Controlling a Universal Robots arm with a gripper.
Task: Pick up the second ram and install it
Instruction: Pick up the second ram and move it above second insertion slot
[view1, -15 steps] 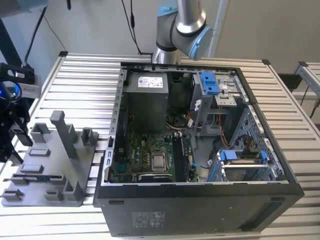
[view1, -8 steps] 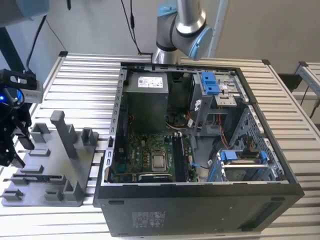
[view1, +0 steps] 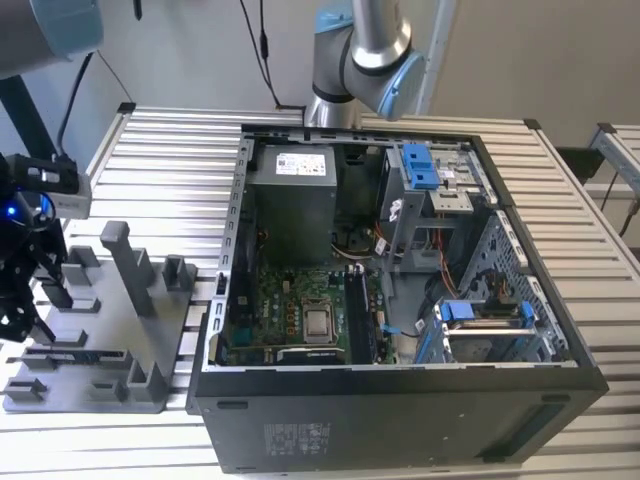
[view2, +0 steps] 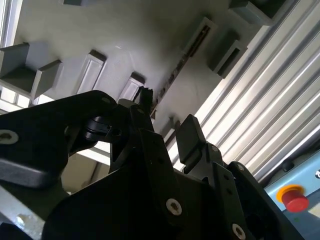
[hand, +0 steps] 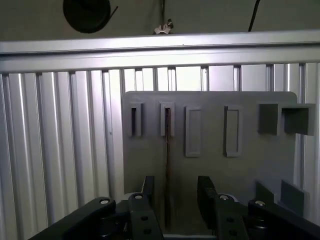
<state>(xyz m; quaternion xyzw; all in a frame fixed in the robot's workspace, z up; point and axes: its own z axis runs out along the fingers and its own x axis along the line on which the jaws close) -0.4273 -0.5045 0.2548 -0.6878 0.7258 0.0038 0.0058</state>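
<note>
The second ram (hand: 167, 145) shows as a thin dark strip, edge-on, standing in a slot of the grey fixture plate (hand: 250, 160). My gripper (hand: 176, 187) is open just above it. The strip runs into the gap between the two black fingers, nearer to one finger (hand: 148, 186) than to the other, and neither finger touches it. In the second wrist view the ram (view2: 187, 50) runs from a slot toward the gripper (view2: 167, 112). In the exterior view the gripper (view1: 25, 290) hangs over the fixture (view1: 100, 345) at that view's left.
An open computer case (view1: 560, 330) sits at the exterior view's right, with the motherboard (view1: 300, 315) and its long black slots (view1: 360, 315) exposed. Grey fixture blocks (view1: 130, 265) rise near the gripper. A ribbed metal table (view1: 170, 160) lies under everything.
</note>
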